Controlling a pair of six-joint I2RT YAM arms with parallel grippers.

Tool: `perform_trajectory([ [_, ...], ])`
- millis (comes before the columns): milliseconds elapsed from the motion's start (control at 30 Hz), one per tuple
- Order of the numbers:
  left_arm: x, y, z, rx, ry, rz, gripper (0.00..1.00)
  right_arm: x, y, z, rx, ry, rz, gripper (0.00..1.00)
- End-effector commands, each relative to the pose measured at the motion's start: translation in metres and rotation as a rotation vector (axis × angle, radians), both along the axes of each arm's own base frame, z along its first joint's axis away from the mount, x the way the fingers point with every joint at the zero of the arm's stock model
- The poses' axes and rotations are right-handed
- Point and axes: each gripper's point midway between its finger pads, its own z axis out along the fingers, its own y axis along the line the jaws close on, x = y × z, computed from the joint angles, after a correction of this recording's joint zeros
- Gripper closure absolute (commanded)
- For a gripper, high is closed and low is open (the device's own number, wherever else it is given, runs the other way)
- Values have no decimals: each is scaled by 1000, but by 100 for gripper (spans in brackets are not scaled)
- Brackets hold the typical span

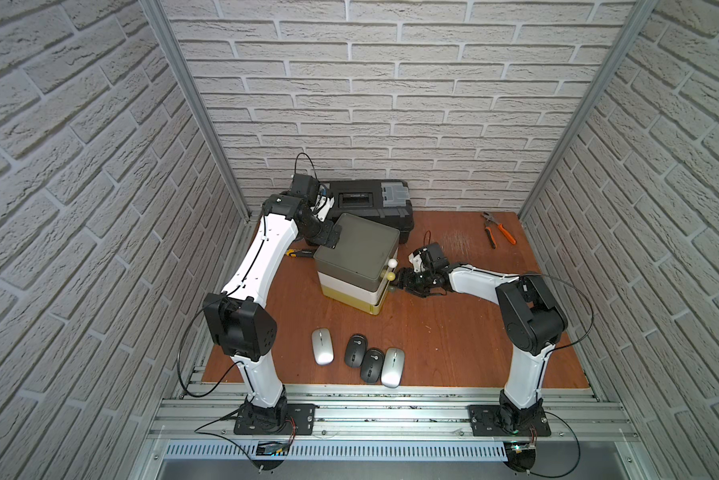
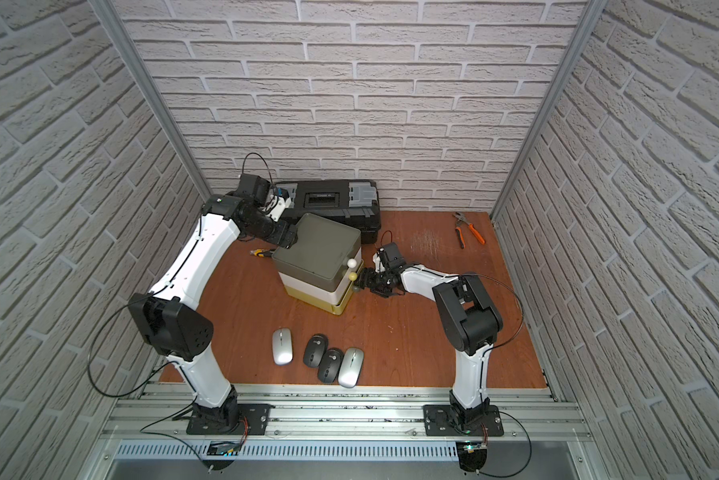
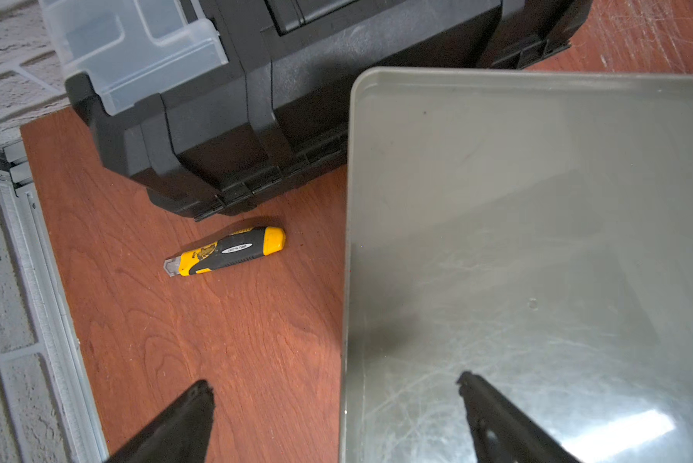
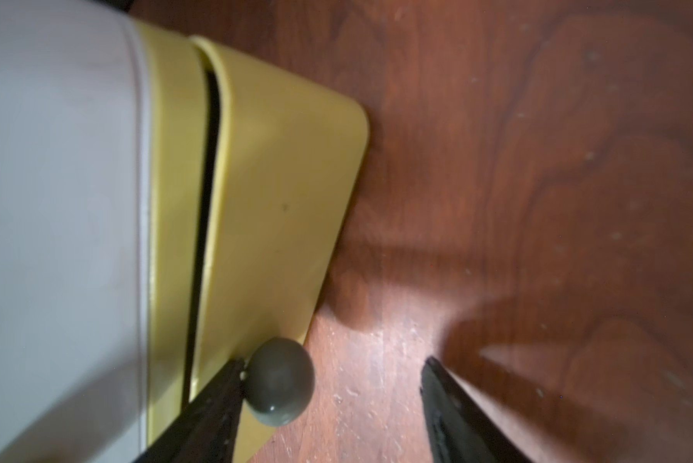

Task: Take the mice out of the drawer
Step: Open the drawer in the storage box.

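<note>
four mice (image 1: 373,365) already lie on the near table (image 1: 453,332); right claw (image 4: 332,364), spread, straddles the barely-open yellow drawer (image 4: 280,180)'s knob (image 4: 279,381); left claw (image 3: 334,381) spread.

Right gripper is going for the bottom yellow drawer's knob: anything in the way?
Nothing visible. The grey knob on the yellow drawer sits between the open jaws of the right gripper, one finger seemingly touching it. The drawer is open only a crack.

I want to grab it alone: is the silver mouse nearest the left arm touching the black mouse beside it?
Apart: both top views show bare table between the silver mouse and the black mouse.
</note>
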Motion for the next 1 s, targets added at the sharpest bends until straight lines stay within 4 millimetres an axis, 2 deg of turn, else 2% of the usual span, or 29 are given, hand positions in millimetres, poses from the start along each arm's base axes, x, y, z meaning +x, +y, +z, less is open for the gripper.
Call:
perform_trajectory([
  [0,5,-3,-4,-19,-1,-6,2,-2,13,-9,59,27,13,40],
  [167,3,-3,-13,-25,23,-7,3,-6,20,-9,119,45,16,54],
  [233,2,-3,-17,-32,35,-7,3,-8,22,-21,128,77,13,55],
  [433,-2,-4,-31,-54,72,-1,3,-9,32,-26,209,111,8,57],
  [600,-3,-6,-36,-67,81,-2,3,-10,37,-28,251,124,5,65],
  [733,-4,-7,-37,-73,84,0,3,-11,42,-31,302,151,-2,77],
  [967,-5,-7,-43,-74,97,7,3,-17,39,-37,294,167,-6,85],
])
